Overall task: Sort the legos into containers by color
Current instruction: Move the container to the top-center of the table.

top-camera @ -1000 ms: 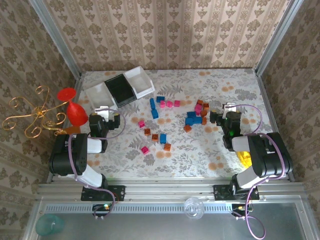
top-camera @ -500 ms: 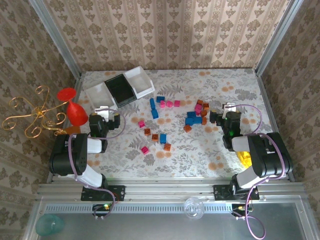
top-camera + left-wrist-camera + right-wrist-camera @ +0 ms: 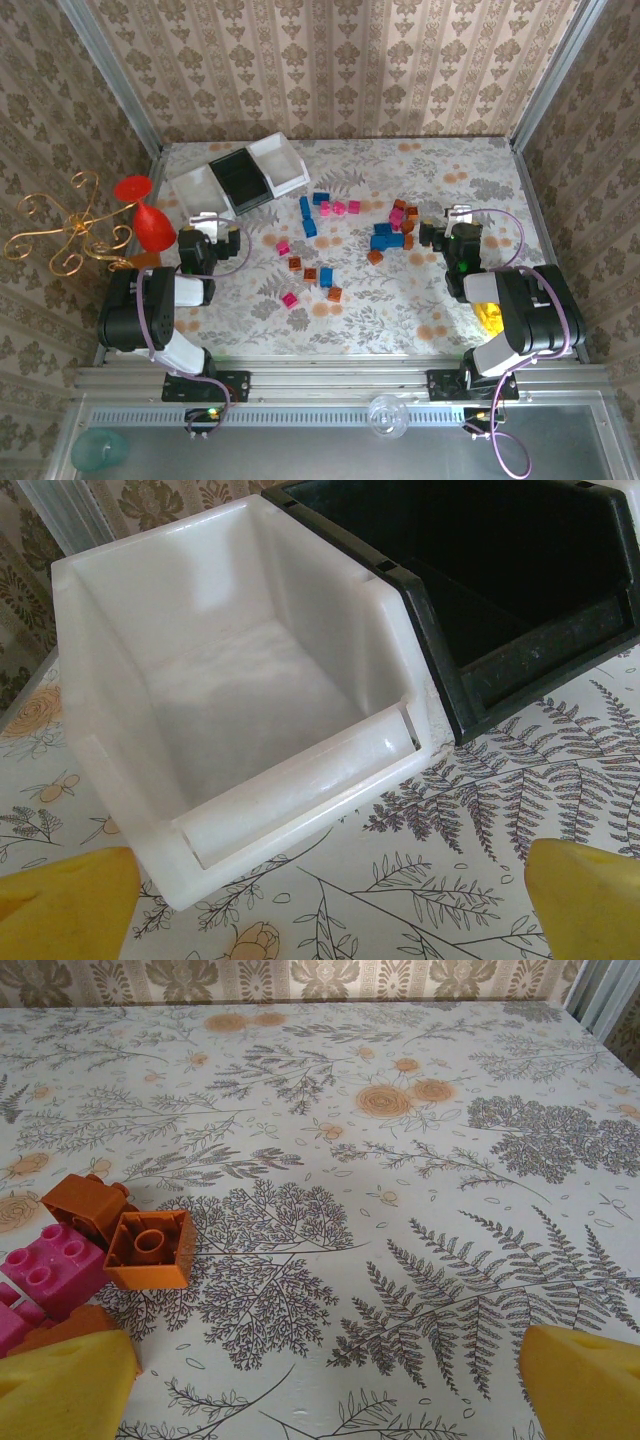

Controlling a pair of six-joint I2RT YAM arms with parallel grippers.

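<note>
Stillness is all that is registered over the last second: no arm, brick or bin is found displaced. The left tool (image 3: 325, 905) is held with its jaws wide apart and nothing between them. Its yellow pads (image 3: 65, 905) are seen at the lower corners of the wrist view, and it is aimed at the near white bin (image 3: 250, 710), just short of the low front lip. The black bin (image 3: 500, 590) is set against that bin's side, and no brick is seen in either. The right tool (image 3: 320, 1380) is likewise spread fully and carries nothing. It is poised over bare tabletop (image 3: 420, 1160), with two orange-brown bricks (image 3: 150, 1250) and a pink brick (image 3: 55, 1270) lying just off its left pad.

From above, the containers (image 3: 240, 178) are seen in a slanted row at the far left of the tabletop, with a second white bin (image 3: 282, 163) on the black one's other side. The legos (image 3: 309, 228) are scattered across the middle in loose clusters, with blue, pink and orange-brown mixed together, and the cluster nearest the right tool is well apart from the bins.

Since nothing is moved and no brick is contained, the sorting is judged not yet started. A first pick is still required, and the bricks beside the right tool appear the readiest to be taken.
</note>
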